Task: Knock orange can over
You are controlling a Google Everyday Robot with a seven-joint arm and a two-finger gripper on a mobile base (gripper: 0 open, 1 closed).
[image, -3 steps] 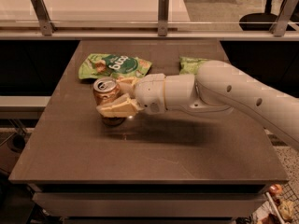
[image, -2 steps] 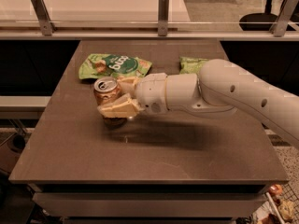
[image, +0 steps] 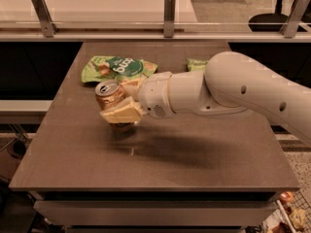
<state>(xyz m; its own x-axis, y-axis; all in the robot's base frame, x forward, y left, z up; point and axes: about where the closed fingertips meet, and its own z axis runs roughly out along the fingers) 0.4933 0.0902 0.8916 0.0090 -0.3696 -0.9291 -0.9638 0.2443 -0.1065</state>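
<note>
The orange can is at the left middle of the dark table, tilted with its silver top leaning left and toward the camera. My gripper reaches in from the right on a white arm. Its tan fingers sit on either side of the can, one in front and one behind, closed against it. The front finger hides the can's lower part, and a dark shadow lies on the table just under it.
A large green snack bag lies just behind the can. A second green bag shows partly behind the arm. A railing with metal posts runs along the far edge of the table.
Almost nothing has moved. The gripper stays at the can and the can leans a little further left.
</note>
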